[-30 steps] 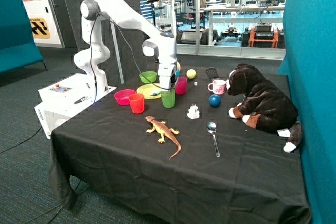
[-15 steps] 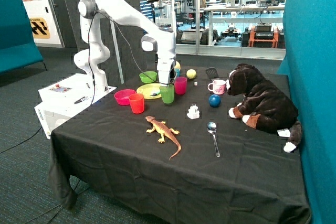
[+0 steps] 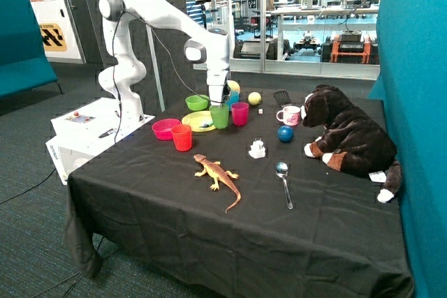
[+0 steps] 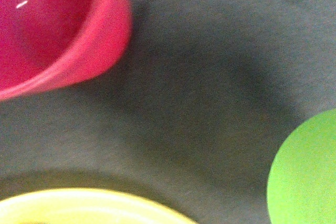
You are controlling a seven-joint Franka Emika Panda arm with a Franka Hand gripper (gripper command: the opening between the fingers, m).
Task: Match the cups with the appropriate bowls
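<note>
Beneath the gripper (image 3: 219, 105), whose fingers are partly hidden as they clamp its rim, hangs the translucent light green cup (image 3: 220, 116), beside the magenta-pink cup (image 3: 239, 113).

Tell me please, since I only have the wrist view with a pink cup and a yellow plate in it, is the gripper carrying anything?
Observer: Yes, the gripper holds the green cup, which appears to be raised over the edge of the yellow plate.
Operator: Thank you. Where is the green bowl?
Observer: The green bowl sits on the table just behind the plate, close to the held cup.
Operator: And the pink pair?
Observer: The pink cup stands on the cloth. The pink bowl is apart from it on the plate's other side, next to a red cup.
</note>
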